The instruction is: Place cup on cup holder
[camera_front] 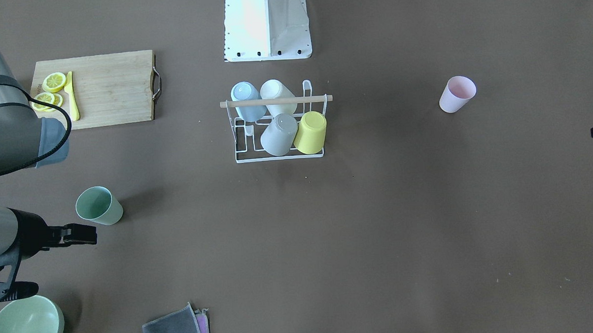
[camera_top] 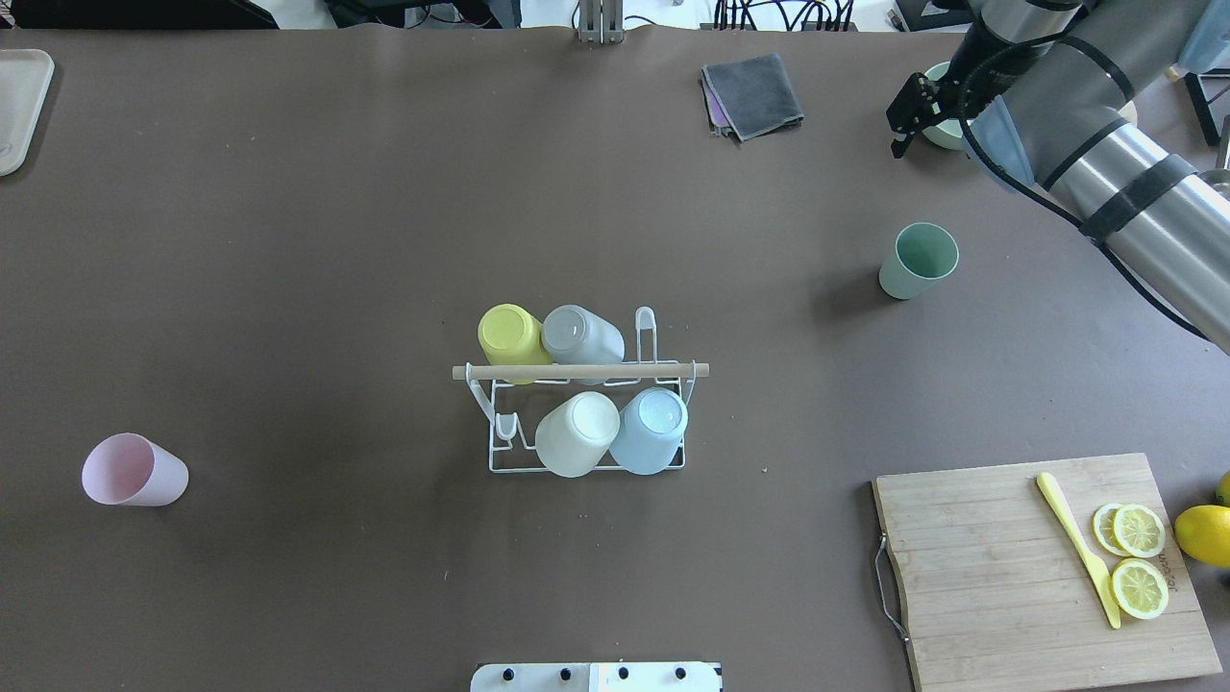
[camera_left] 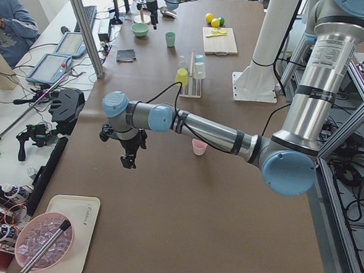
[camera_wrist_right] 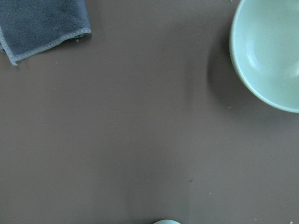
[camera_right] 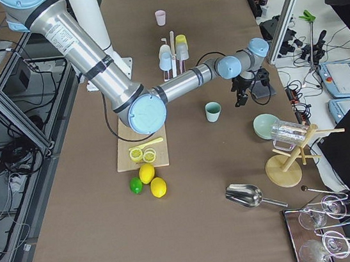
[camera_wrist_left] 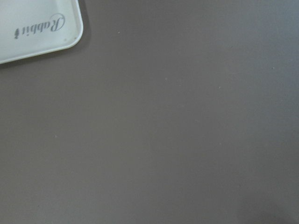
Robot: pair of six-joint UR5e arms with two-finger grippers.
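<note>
Cup holder (camera_top: 577, 371) stands upright in the middle of the table (camera_top: 288, 240). Four cups sit mouth-down on its prongs. The yellow cup (camera_top: 509, 334) and grey cup (camera_top: 581, 334) are in the row away from the robot. The white cup (camera_top: 577, 434) and blue cup (camera_top: 651, 430) are in the near row.

Pink cup (camera_top: 135, 469) stands mouth-up, well apart from the holder, on the robot's left. Green cup (camera_top: 918, 259) stands mouth-up, well apart from the holder on the robot's right and farther out.

Right gripper (camera_front: 65, 262) is beyond the green cup from the holder, near it but not touching, between it and a pale green bowl (camera_front: 23, 326). Its fingers are spread wide with nothing between them.

Left gripper (camera_left: 129, 163) hangs over bare table, beyond the pink cup from the holder. Its fingers are spread wide.

Cutting board (camera_top: 1038, 567) lies right of the holder, nearer the robot.
</note>
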